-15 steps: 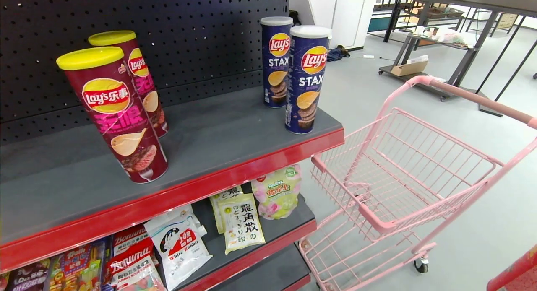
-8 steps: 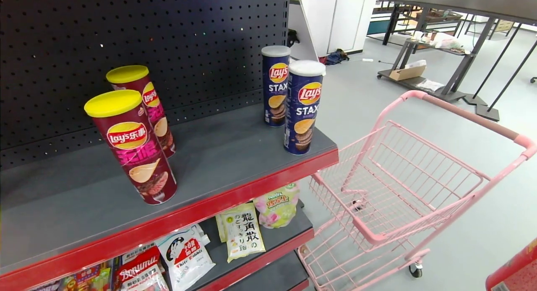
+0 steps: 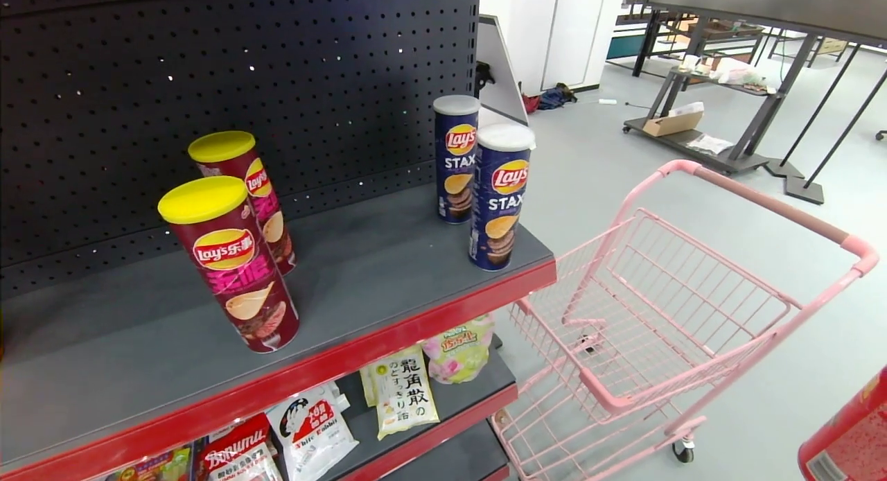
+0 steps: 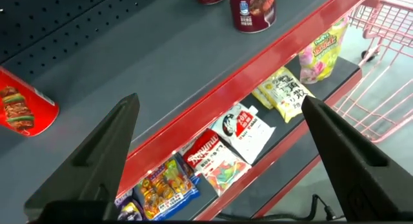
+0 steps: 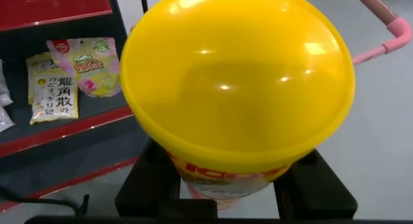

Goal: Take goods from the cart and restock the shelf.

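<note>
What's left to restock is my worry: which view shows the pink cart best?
Head view: the pink cart shows nearly whole, no goods visible in its basket. Left wrist view catches a basket corner; right wrist view, a bit of handle.

A pale grey floor (image 3: 610,162) stretches back to white wall panels (image 3: 561,30). At the far right stands a dark metal-framed rack (image 3: 727,160), a cardboard box (image 3: 669,123) on its low shelf. A dark bundle (image 3: 554,96) lies on the floor beside the white panels.
</note>
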You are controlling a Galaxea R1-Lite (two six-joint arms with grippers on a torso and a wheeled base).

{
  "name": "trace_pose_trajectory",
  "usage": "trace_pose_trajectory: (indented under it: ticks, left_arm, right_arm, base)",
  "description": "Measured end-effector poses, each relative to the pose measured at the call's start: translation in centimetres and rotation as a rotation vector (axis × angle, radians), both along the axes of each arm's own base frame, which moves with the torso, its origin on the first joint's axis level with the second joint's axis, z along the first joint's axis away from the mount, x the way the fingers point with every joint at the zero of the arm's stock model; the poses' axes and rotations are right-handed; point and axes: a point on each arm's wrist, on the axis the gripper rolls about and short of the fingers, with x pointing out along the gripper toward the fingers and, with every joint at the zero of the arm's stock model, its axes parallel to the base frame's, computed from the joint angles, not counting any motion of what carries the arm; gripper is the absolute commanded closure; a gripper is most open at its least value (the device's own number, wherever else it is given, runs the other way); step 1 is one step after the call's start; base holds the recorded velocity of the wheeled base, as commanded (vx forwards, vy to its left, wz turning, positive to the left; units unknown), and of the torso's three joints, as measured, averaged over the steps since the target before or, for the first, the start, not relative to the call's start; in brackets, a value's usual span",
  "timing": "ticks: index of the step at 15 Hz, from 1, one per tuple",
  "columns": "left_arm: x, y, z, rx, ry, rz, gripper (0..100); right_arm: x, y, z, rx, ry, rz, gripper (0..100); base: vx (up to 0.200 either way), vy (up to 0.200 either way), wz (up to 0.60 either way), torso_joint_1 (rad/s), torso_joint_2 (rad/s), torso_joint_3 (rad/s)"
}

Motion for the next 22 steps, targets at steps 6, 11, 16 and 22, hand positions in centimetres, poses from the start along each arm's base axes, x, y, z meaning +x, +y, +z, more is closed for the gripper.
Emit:
trace_pose_trajectory:
  ticks: [6,11,16,22]
  left_arm:
    - [-0.1,0.0,0.2,0.002,-0.008,-0.003,0]
    - [-0.1,0.0,0.4,-0.001,-0.012,-0.013,0]
    - [0.0,0.0,0.3,0.039,-0.004,-0.002,0]
    - [-0.1,0.2,0.0,0.126,-0.004,0.026,0]
  right_arm:
    - [0.0,0.0,-0.2,-0.004,0.008,0.004,100]
    - [-0.1,0.0,-0.6,-0.004,0.016,0.005,100]
    - [-1.1,-0.1,-1.9,0.0,0.007,0.002,100]
    - [-2.6,-0.2,-3.8,0.004,-0.016,-0.002,100]
  base:
    - [0.0,0.0,0.6,0.008,0.0,0.004]
    - [0.0,0.0,0.36,0.002,0.0,0.001]
    - [0.0,0.0,0.0,0.0,0.0,0.0]
    - [0.0,0.067,0.0,0.0,0.0,0.001]
